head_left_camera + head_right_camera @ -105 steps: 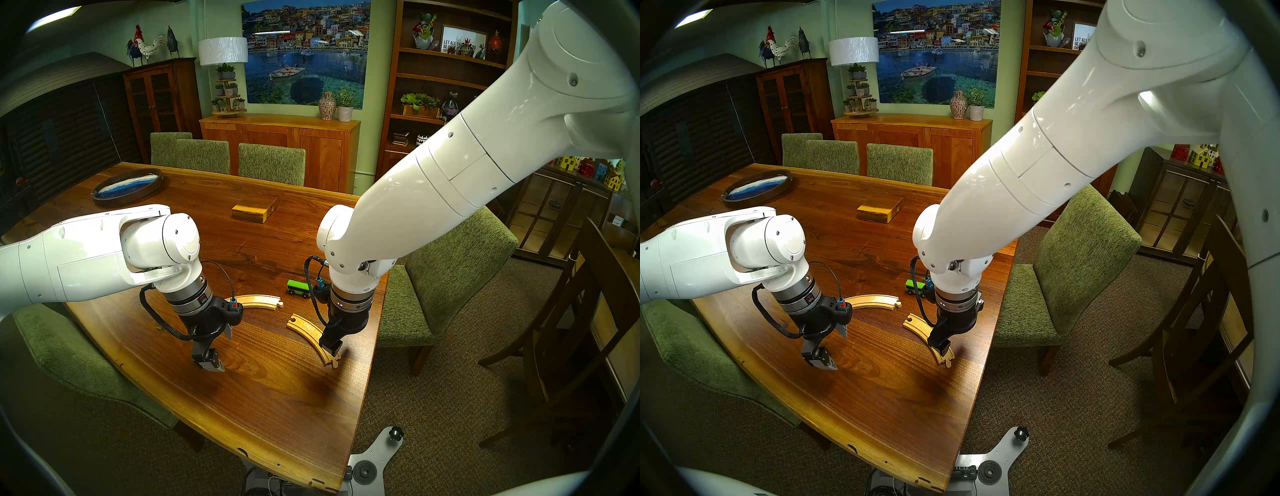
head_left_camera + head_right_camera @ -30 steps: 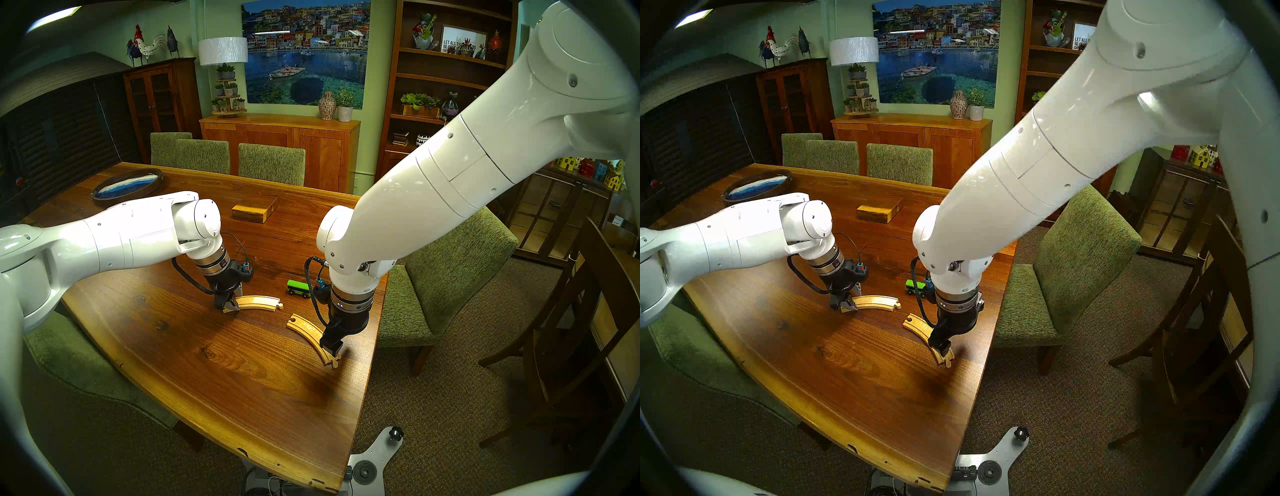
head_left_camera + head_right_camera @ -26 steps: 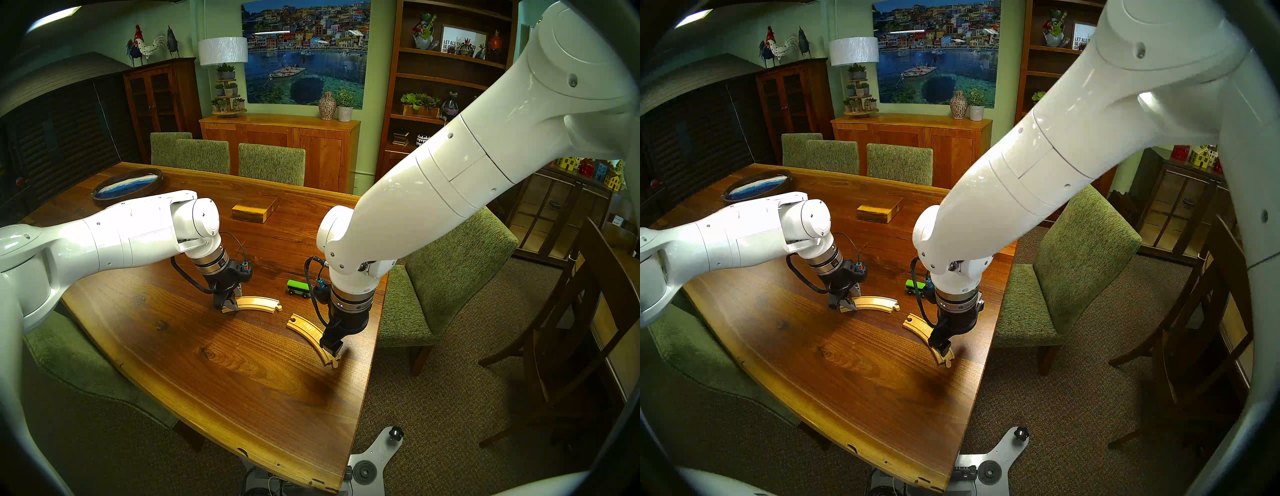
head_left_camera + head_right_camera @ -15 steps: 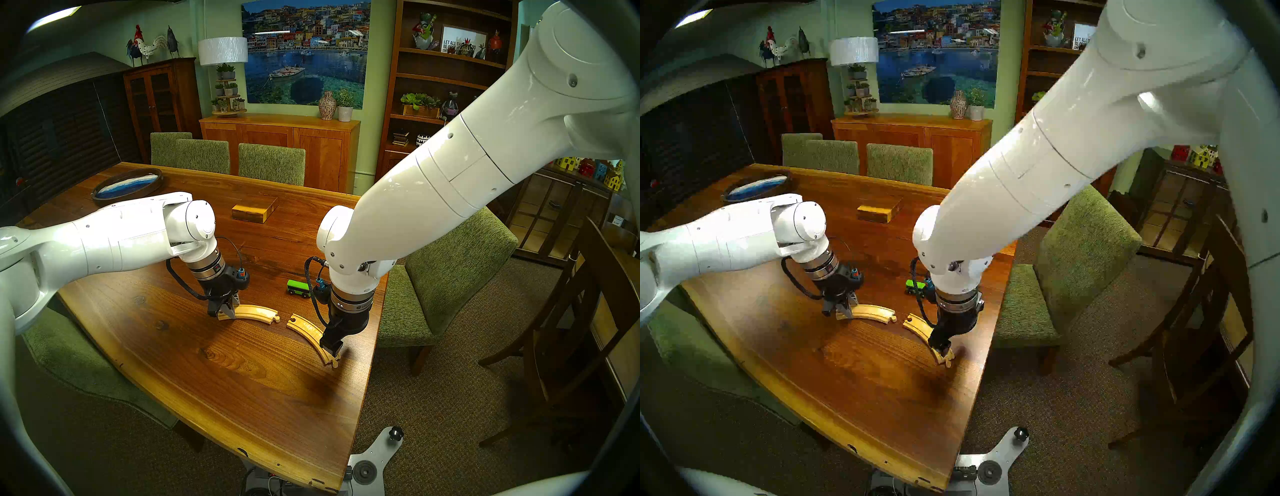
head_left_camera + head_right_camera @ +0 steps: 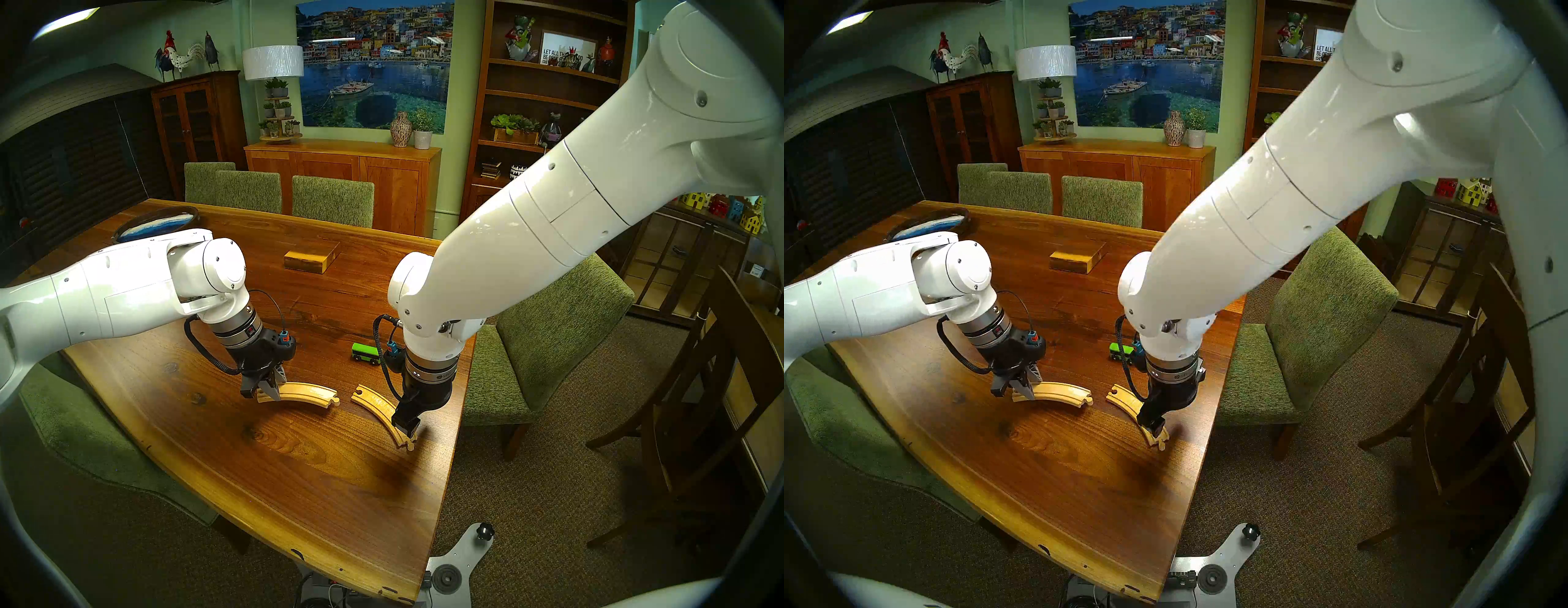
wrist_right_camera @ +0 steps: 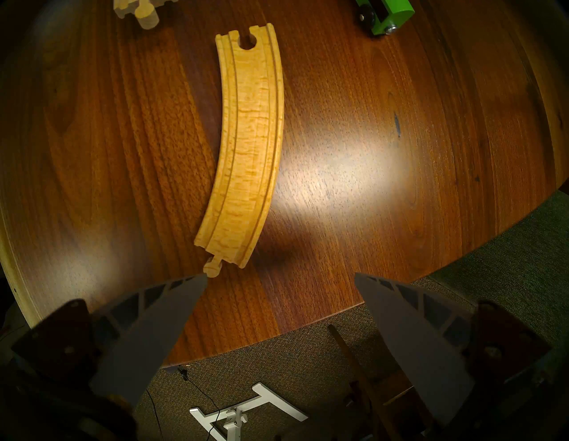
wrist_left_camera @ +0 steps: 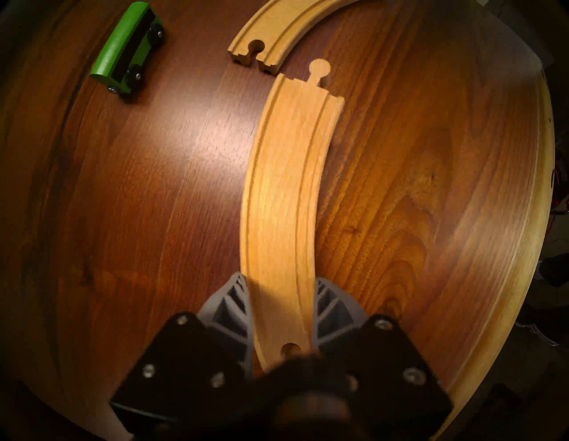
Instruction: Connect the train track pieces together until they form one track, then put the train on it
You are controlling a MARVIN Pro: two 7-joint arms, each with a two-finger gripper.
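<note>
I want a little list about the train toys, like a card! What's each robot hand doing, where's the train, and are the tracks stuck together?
left gripper: fingers shut on the socket end of one curved track piece
right gripper: open, holding nothing, above the peg end of the other track piece
tracks joined: no, the held piece's peg sits close to the other's socket, with a gap
green train: on the table, behind the tracks, not on them
wooden box: farther back, untouched

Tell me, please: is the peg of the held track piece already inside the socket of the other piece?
No: in the left wrist view the peg of the held track piece sits beside the empty socket of the other piece.
</note>
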